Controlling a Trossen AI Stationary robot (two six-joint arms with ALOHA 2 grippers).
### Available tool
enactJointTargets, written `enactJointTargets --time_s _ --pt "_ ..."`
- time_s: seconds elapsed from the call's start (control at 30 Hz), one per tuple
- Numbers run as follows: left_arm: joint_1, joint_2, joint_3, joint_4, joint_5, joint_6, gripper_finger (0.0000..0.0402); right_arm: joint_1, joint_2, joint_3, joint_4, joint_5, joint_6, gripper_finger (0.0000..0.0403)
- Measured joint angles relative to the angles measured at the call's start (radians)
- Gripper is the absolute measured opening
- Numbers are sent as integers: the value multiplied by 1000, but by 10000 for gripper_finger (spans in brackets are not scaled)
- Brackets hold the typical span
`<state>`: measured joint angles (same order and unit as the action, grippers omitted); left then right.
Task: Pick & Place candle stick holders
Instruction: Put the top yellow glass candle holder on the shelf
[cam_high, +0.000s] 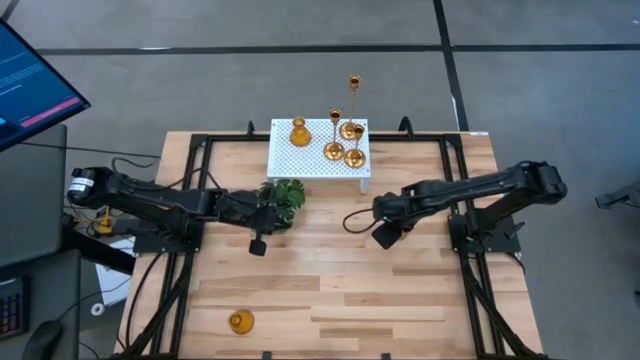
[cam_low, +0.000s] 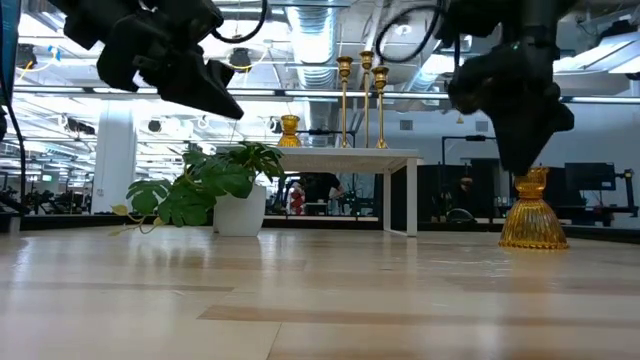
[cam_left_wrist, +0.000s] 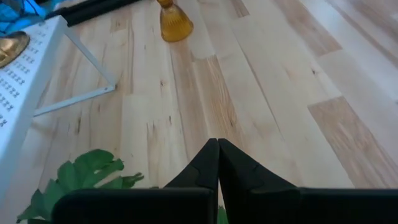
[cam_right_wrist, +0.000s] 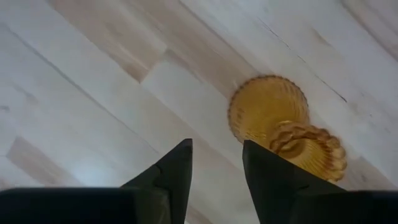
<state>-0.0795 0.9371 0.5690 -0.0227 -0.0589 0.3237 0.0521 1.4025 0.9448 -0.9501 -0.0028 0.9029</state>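
Note:
A squat amber candle stick holder (cam_right_wrist: 268, 112) stands on its wide base on the table, also in the low view (cam_low: 533, 212). My right gripper (cam_right_wrist: 216, 163) is open and hovers just above it, a little to one side; in the high view the gripper (cam_high: 385, 236) hides it. My left gripper (cam_left_wrist: 218, 163) is shut and empty, in the air beside the plant (cam_high: 283, 197). Three tall gold holders (cam_high: 345, 135) and one short amber holder (cam_high: 299, 132) stand on the white perforated platform (cam_high: 318, 160). Another short amber holder (cam_high: 240, 321) stands near the table's near left corner.
The green plant in its white pot (cam_low: 240, 210) stands just in front of the platform's left end, right by my left gripper (cam_high: 258, 244). The platform's thin legs (cam_low: 411, 195) stand at the table's far middle. Bare wood lies across the table's near half (cam_high: 400, 300).

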Motion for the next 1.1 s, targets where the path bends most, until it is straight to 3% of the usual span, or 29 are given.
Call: enactJointTargets --time_s 0.33,1.1 --pt "0 0 -20 9 0 -26 7 1 22 16 10 -102 19 119" --pt "0 0 -21 31 0 -26 6 -1 10 85 -176 2 10 98"
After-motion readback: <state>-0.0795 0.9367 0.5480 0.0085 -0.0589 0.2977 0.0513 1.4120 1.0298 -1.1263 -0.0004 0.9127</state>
